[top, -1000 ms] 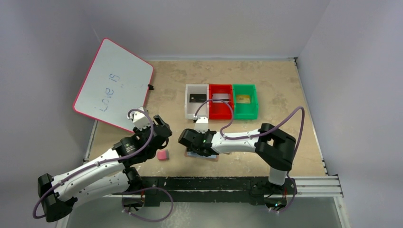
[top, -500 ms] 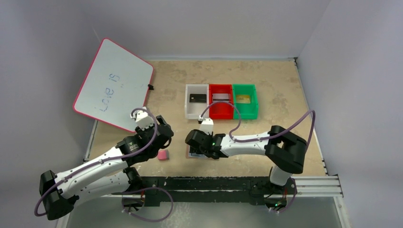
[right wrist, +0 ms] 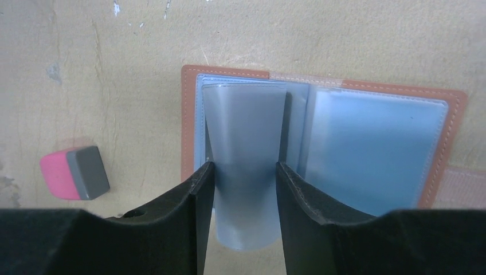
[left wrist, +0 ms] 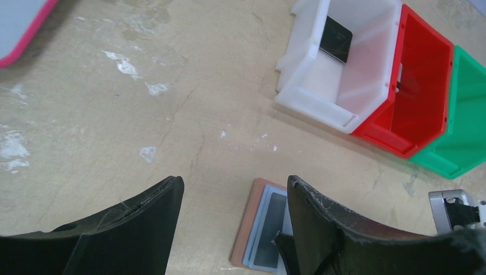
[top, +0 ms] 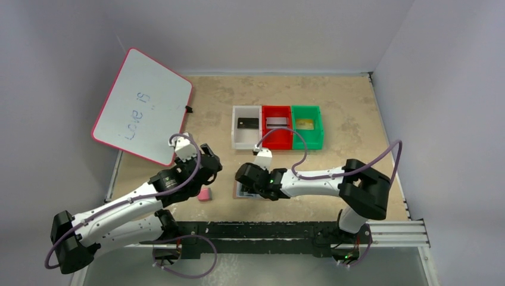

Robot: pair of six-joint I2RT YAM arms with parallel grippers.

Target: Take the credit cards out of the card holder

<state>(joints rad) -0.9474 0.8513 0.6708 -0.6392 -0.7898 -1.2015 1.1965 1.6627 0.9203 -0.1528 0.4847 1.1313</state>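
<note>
The tan card holder point(top: 241, 193) lies open near the table's front edge; its leather rim point(right wrist: 188, 114) and pale blue sleeves show in the right wrist view. My right gripper point(right wrist: 245, 169) is over it, shut on one raised, bent clear sleeve point(right wrist: 246, 132). A dark card point(left wrist: 269, 229) shows in a sleeve in the left wrist view. My left gripper point(left wrist: 234, 183) is open and empty, just left of the holder. A black card point(top: 247, 123) lies in the white bin, a silver one point(top: 275, 121) in the red bin, a gold one point(top: 305, 124) in the green bin.
The white bin point(top: 236, 134), red bin point(top: 276, 142) and green bin point(top: 309, 142) stand in a row behind the holder. A pink-and-grey eraser point(top: 204, 194) lies left of the holder. A whiteboard point(top: 143, 107) leans at the back left.
My left gripper has moved right, closer to the holder. My right arm has shifted slightly right, its gripper staying over the holder.
</note>
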